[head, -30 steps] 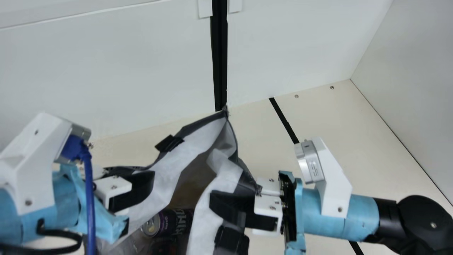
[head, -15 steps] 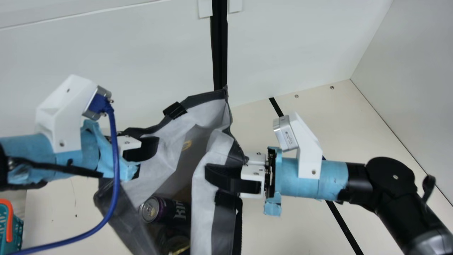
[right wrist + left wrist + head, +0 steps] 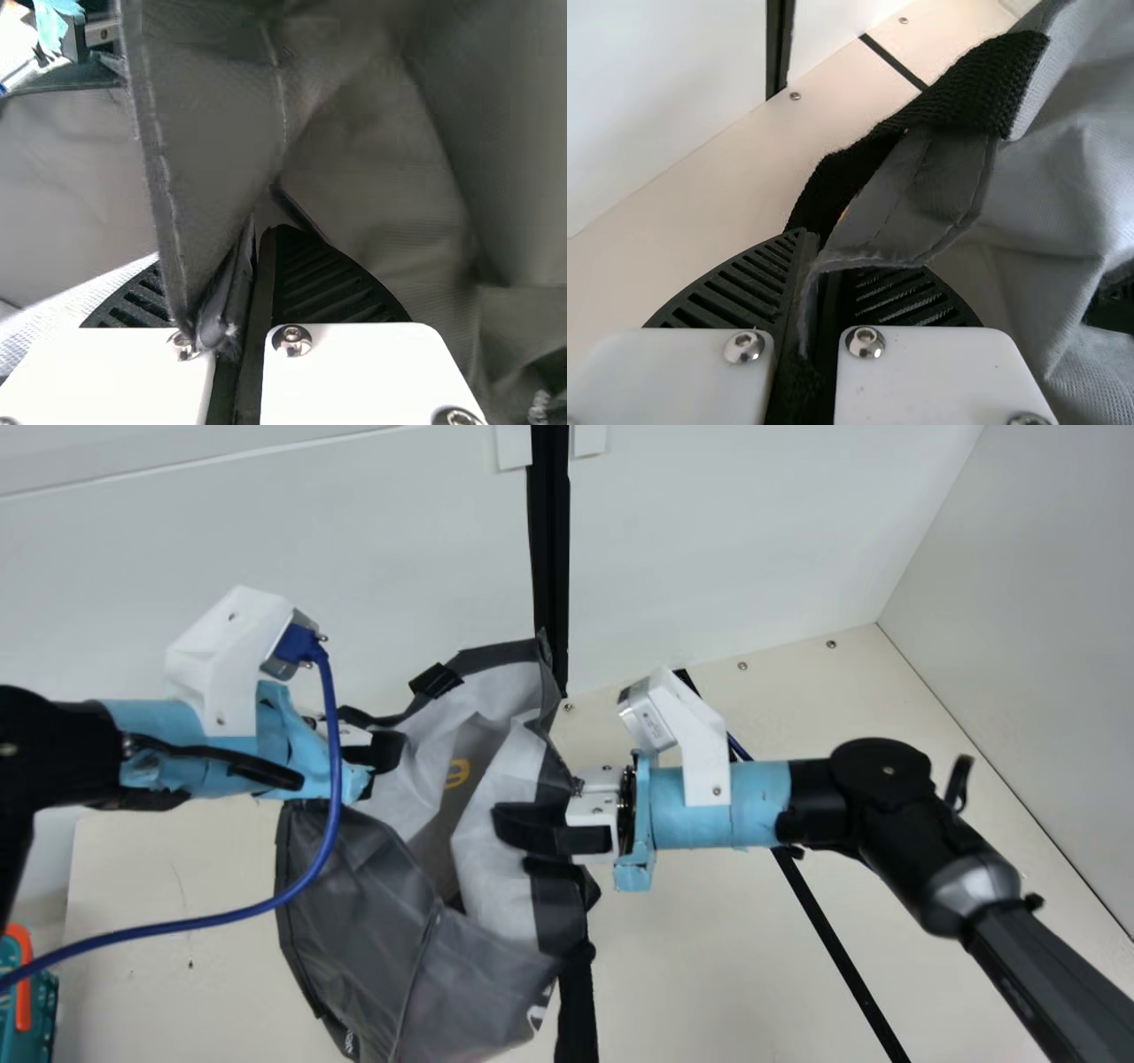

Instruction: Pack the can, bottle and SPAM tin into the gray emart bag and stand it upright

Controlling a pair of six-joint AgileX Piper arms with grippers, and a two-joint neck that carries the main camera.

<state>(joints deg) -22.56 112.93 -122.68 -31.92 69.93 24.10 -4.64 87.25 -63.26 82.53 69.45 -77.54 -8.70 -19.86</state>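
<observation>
Bag [image 3: 354, 921] — lower end cut off, inside partly hidden | left tool [image 3: 388, 751], right tool [image 3: 518, 821] — each gripping bag fabric

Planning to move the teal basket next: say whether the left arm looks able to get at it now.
Probably not: the left gripper is shut on the gray bag's rim and would first have to let go. The blue cable also trails toward the teal basket.
</observation>
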